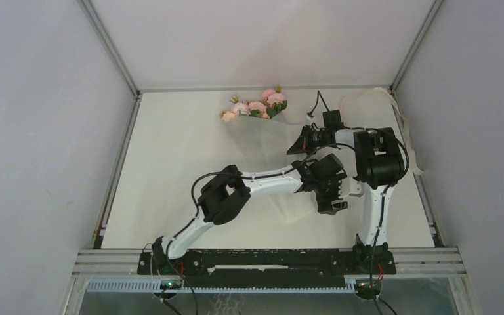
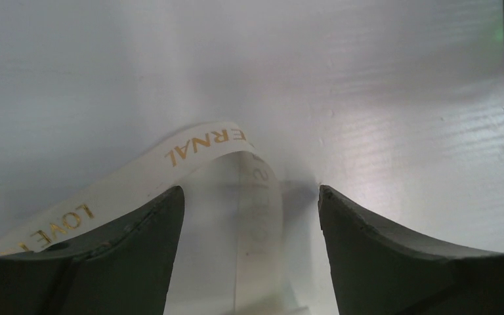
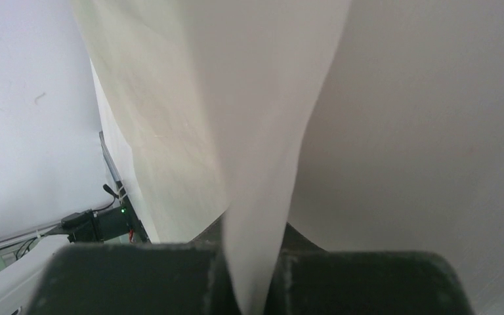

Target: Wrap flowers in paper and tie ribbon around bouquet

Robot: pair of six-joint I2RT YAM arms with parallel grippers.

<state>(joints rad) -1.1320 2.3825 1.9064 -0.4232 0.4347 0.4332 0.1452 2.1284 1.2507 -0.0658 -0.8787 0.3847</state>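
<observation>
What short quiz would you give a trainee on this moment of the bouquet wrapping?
1. True or false: the left jaws stand open, with the ribbon looping between them.
2. What do the right jaws pinch? A) flower stems B) the paper C) a cable
3. Fill in: the ribbon's lettering is ____ in colour.
Key: 1 true; 2 B; 3 gold.

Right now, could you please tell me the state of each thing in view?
flowers: bunched, stems sheathed in paper.
paper: wrapped round the stems, one end pinched.
ribbon: loose, arched in a loop, not gripped.
left tool: open, straddling the ribbon.
right tool: shut on the paper.
</observation>
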